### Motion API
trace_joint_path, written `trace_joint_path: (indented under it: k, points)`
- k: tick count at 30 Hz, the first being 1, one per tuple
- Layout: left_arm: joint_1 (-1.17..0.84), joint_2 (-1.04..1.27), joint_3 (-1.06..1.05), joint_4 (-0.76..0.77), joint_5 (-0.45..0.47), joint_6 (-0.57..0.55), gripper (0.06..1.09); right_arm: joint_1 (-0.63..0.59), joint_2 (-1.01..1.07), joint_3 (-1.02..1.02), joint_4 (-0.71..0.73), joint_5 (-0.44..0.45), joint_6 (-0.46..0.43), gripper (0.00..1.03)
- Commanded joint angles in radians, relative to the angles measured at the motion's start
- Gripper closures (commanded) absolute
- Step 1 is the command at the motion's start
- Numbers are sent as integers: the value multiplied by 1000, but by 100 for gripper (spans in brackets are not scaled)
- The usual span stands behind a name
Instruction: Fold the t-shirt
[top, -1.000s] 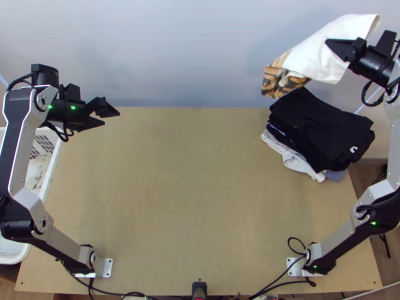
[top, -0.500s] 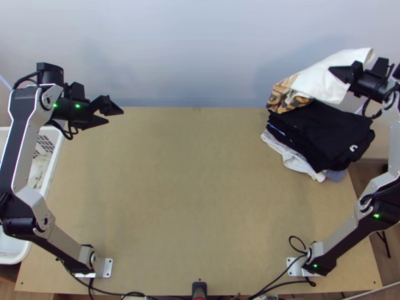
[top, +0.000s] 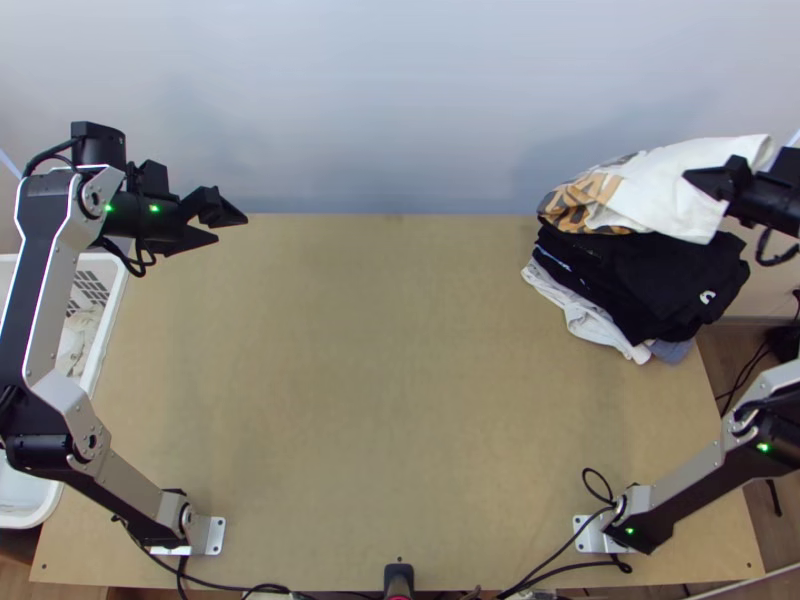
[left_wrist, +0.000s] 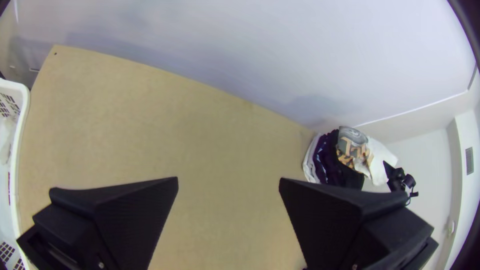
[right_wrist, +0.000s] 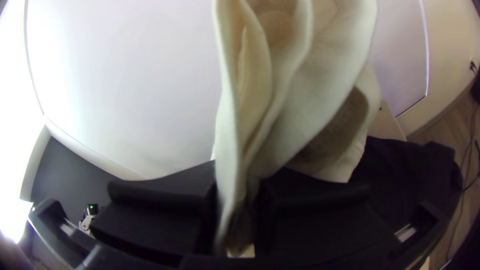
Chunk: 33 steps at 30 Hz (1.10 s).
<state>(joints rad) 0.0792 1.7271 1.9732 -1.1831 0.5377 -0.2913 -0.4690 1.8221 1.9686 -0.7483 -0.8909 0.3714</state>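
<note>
Over the back right corner, my right gripper (top: 712, 182) is shut on the white t-shirt (top: 668, 190), whose orange-patterned end rests on the folded black clothes (top: 670, 275). In the right wrist view the shirt (right_wrist: 300, 100) rises in loose bunched folds from between the fingers of my right gripper (right_wrist: 237, 200). My left gripper (top: 232, 221) hangs over the back left edge; its two fingers stand wide apart with nothing between them in the left wrist view (left_wrist: 228, 185). There the shirt's patterned part (left_wrist: 352, 150) lies over the dark stack.
White and grey cloth (top: 590, 320) lies beneath the black clothes at the table's right side. A white basket (top: 108, 325) holding pale cloth stands at the left edge. Bare wood (top: 390, 380) stretches between the arms; a wall rises behind.
The right gripper has come down with the t-shirt and shifted slightly right, so the patterned end now rests on the stack. My left arm moved slightly right, then stayed nearly still.
</note>
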Motion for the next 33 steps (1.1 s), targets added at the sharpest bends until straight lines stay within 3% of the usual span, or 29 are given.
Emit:
trace_joint_path:
  k: [1,2,4,5,15,20,23,28,33]
  points:
    - [-9,11,18,0,8,0,10,-56,-63,-37,-92,15,-75,98]
    - [-13,12,18,2,8,0,10,-65,-75,-50,-103,21,-86,81]
    - [-19,15,18,2,8,-2,10,-74,-104,-74,-158,64,-154,19]
    - [-22,20,18,2,8,-2,10,-80,-118,-91,-192,102,-192,4]
    - [-30,26,21,33,28,-12,10,-189,-386,-475,-204,448,-536,4]
    - [-29,26,29,33,30,-12,10,-232,-461,-527,-46,653,-605,4]
    - [-25,22,32,33,30,-16,10,-218,-543,-599,165,722,-641,4]
    - [-16,14,38,33,28,-31,10,-17,-649,-656,423,765,-621,4]
    - [-4,14,59,33,15,-39,10,251,-572,-656,672,932,-632,4]
